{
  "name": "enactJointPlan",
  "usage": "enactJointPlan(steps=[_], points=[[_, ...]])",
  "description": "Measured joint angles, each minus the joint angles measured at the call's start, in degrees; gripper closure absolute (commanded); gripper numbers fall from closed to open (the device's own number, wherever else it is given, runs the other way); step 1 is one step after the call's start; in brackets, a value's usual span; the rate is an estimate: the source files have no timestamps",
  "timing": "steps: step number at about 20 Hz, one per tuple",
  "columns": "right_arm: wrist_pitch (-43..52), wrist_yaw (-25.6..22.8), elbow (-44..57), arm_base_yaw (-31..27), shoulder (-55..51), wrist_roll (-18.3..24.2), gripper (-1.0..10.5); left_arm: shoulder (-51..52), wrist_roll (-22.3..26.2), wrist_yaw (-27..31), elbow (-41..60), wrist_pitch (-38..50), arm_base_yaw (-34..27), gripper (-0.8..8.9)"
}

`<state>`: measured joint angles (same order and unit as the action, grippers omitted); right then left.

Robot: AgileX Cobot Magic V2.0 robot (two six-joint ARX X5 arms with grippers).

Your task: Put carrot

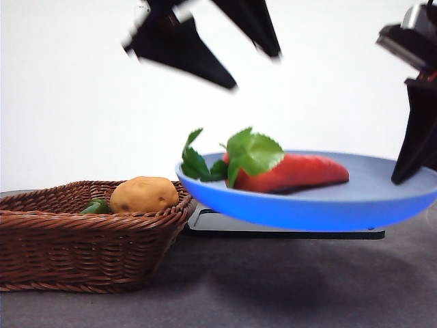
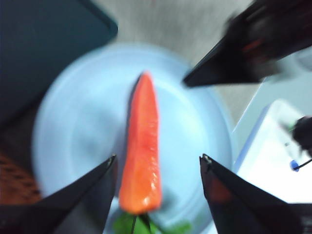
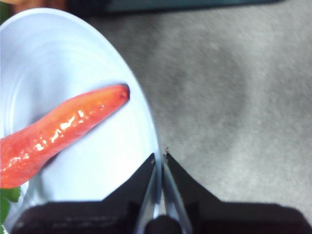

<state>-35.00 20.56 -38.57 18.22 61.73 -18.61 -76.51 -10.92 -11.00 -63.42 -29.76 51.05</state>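
The red-orange carrot (image 1: 293,173) with green leaves lies on a blue plate (image 1: 307,208) that is held up off the table. My right gripper (image 1: 403,174) is shut on the plate's rim at the right; the right wrist view shows its jaws (image 3: 159,156) pinching the rim (image 3: 146,112), with the carrot (image 3: 58,131) beyond. My left gripper (image 1: 254,70) hangs open and empty above the plate. In the left wrist view its jaws (image 2: 158,157) stand either side of the carrot (image 2: 141,146) without touching it, above the plate (image 2: 83,126).
A brown wicker basket (image 1: 68,236) stands at the left with a tan potato-like lump (image 1: 143,195) and a green item (image 1: 97,206) in it. A flat dark-edged board (image 1: 205,222) lies on the table under the plate.
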Motion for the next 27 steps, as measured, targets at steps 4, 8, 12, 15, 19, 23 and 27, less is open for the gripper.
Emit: enactJointPlan(steps=[4,8,12,15,19,23,27], points=[[2.10,0.22,-0.09,-1.66,4.15,-0.26,9.4,10.58,-0.02,7.54,0.00,-5.07,-0.02,5.16],[4.31,0.22,-6.16,-4.07,11.06,-0.31,9.4,18.53,0.00,13.51,0.00,-9.86,-0.02,5.16],[6.40,0.24,-18.36,-6.45,21.14,-0.15,9.4,21.18,0.00,16.33,0.00,-13.18,-0.02,5.16],[6.51,0.24,-26.91,-8.33,30.36,-0.02,9.4,20.61,0.00,21.75,0.00,-17.31,-0.02,5.16],[6.29,0.24,-34.32,-11.02,40.76,-0.07,9.4,20.65,0.00,24.04,0.00,-18.38,-0.02,5.16],[5.25,0.24,-34.71,-12.22,46.38,-0.68,9.4,20.65,0.00,24.33,0.00,-18.38,-0.02,5.16],[5.49,0.28,-34.71,-12.24,46.95,-0.98,7.7,20.65,0.00,24.35,0.00,-18.36,-0.02,5.16]])
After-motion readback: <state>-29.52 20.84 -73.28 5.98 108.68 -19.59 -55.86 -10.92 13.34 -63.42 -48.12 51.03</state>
